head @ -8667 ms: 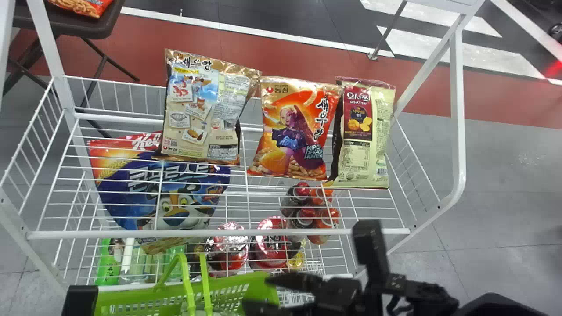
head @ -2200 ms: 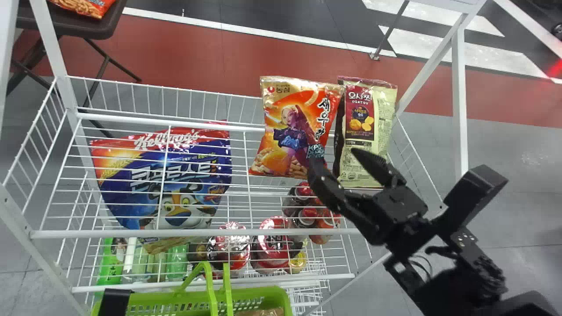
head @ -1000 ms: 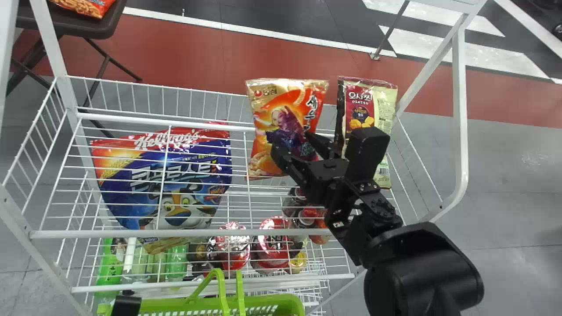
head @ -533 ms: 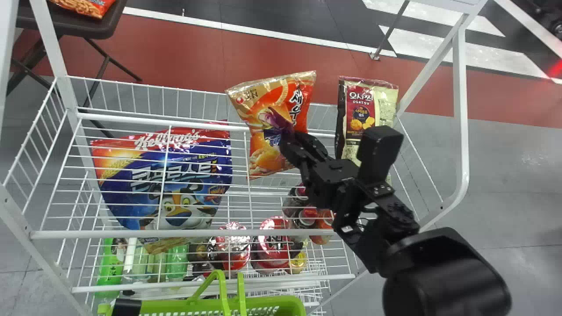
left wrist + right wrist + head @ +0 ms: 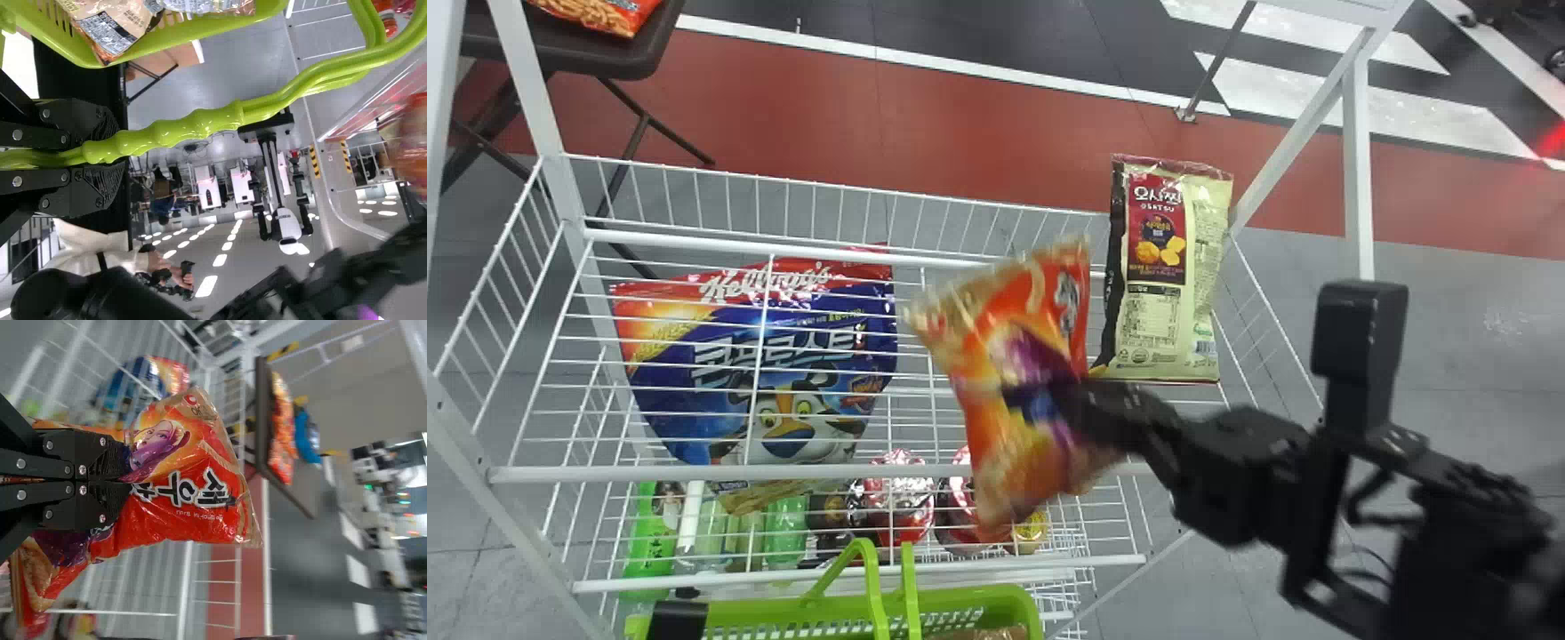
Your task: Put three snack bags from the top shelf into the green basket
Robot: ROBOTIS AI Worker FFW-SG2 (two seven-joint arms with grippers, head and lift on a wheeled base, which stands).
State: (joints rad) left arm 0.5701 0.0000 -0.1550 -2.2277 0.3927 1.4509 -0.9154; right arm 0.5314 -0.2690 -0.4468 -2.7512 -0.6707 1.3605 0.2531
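Left: blue-and-red glossy cereal bag (image 5: 818,322) beneath white wire shelf (image 5: 738,474). Bottom left: left gripper (image 5: 678,620) clamped round handle (image 5: 160,132) of green plastic basket (image 5: 969,596); tan foil snack bag (image 5: 110,30) inside. Centre: orange foil snack bag (image 5: 991,391), tilted, pinched by right gripper (image 5: 1080,404). Right of centre: cream-and-maroon snack bag (image 5: 1196,258). Right arm angles in from lower right.

With your right gripper (image 5: 1083,407), you've drawn the orange bag (image 5: 980,391) nearer the shelf's front rail (image 5: 694,473); the beige bag (image 5: 107,27) has gone into the basket (image 5: 983,596).
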